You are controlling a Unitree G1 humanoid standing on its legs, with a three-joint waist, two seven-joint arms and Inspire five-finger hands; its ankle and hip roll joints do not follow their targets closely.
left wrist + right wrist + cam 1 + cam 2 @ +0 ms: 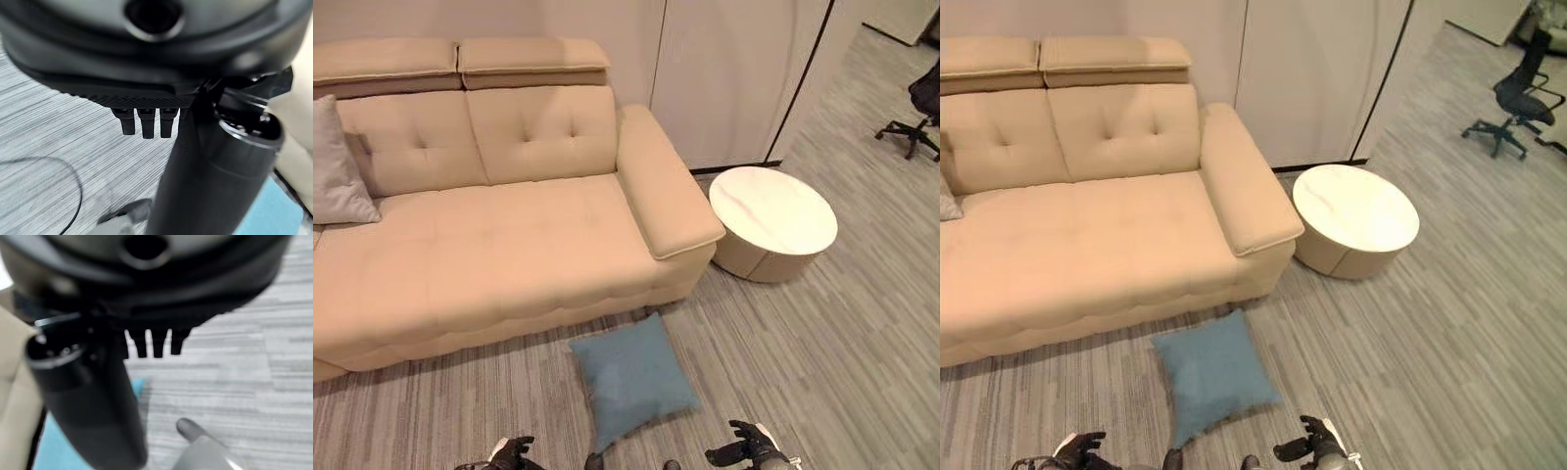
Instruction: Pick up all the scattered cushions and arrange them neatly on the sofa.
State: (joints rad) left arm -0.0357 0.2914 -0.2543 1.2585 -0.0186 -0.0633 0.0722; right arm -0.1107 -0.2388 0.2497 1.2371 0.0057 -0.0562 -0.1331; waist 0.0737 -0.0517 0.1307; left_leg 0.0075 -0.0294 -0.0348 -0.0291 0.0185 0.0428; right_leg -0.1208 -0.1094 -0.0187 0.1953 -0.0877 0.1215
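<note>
So I'm lining up on the blue cushion (631, 377) on the floor (822, 343) by the sofa (489, 255); left hand (506, 454) and right hand (744, 450) both relaxed, empty, next reach down

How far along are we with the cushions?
One grey cushion already leans against the sofa backrest at its left end. Nothing is in hand: the left hand and right hand hang low and hold nothing. The blue cushion lies on the floor before the sofa, not yet picked up.
</note>
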